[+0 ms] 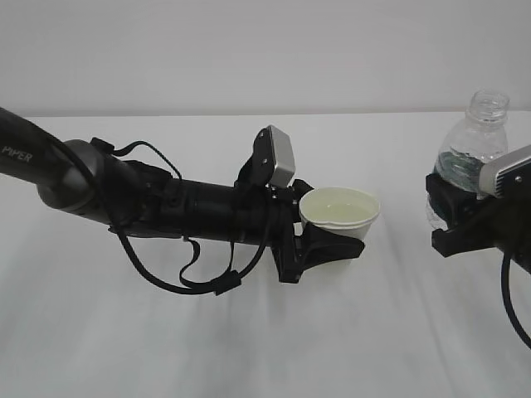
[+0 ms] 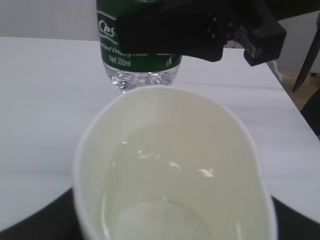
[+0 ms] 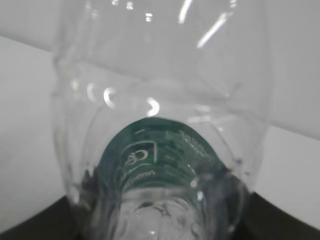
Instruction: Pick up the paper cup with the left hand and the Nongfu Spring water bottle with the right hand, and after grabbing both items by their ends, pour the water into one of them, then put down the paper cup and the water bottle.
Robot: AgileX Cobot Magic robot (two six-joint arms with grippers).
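Paper cup (image 1: 340, 214) (held) contains water (image 2: 160, 165).

Even, diffuse bright light, white counter (image 1: 249, 332) slightly washed out with faint soft shadows, small glints on the water (image 2: 170, 165) in the cup (image 2: 240, 150), streaky glare on the bottle (image 3: 165, 100), both wrist views soft and blurred up close, exterior view reasonably sharp

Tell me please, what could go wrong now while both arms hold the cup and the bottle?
1. The paper cup holds water and its rim looks squeezed oval in the left gripper; a tighter grip or a tilt could spill it.
2. The water bottle is capless, and the right gripper dents its thin wall; a jerk could splash water or let it slip.
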